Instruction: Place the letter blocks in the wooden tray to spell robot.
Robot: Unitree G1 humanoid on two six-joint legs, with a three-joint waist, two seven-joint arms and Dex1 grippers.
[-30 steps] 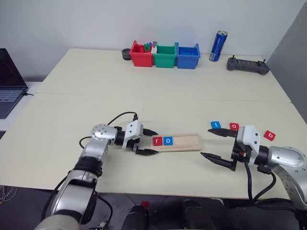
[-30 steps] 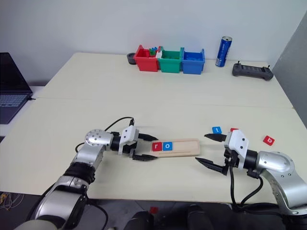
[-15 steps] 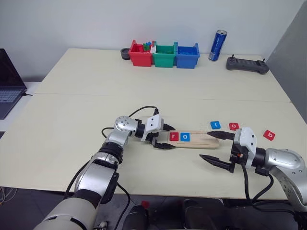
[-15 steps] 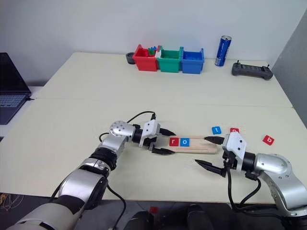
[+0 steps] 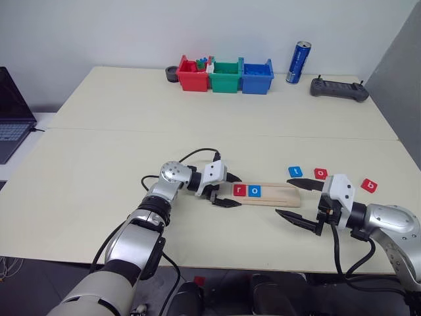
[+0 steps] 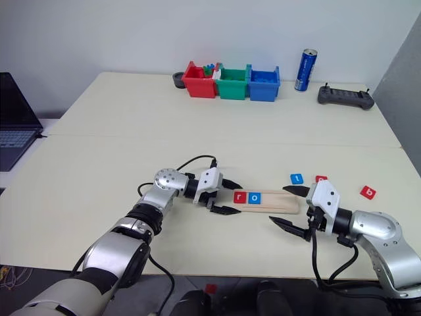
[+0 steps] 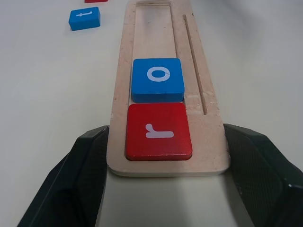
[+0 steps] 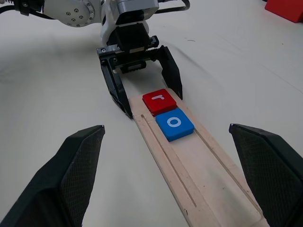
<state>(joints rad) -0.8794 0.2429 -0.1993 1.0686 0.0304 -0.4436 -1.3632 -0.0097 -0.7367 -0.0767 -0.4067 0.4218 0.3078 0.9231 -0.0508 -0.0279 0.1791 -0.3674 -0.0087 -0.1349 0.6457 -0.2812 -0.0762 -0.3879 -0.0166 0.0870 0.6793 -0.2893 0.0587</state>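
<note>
The wooden tray [image 5: 276,193] lies near the table's front edge. It holds a red block "r" [image 5: 239,190] and a blue block "o" [image 5: 254,191] side by side at its left end. My left gripper [image 5: 231,191] is shut on that left end, one finger on each long side. My right gripper [image 5: 283,197] stands open at the tray's right end, which lies between its spread fingers [image 8: 80,170]. Three loose blocks rest on the table beyond it: a blue "t" [image 5: 295,172], a red "o" [image 5: 320,174] and a red "b" [image 5: 370,185].
Red [image 5: 194,74], green [image 5: 225,76] and blue [image 5: 256,76] plastic bins stand at the back edge, with a blue can [image 5: 299,63] and a black controller [image 5: 339,89] to their right. A laptop [image 5: 13,112] sits off the far left.
My left gripper has slid the tray, with "r" and "o" in it, to the right until its far end lies between the right gripper's fingers. The right arm has stayed put.
</note>
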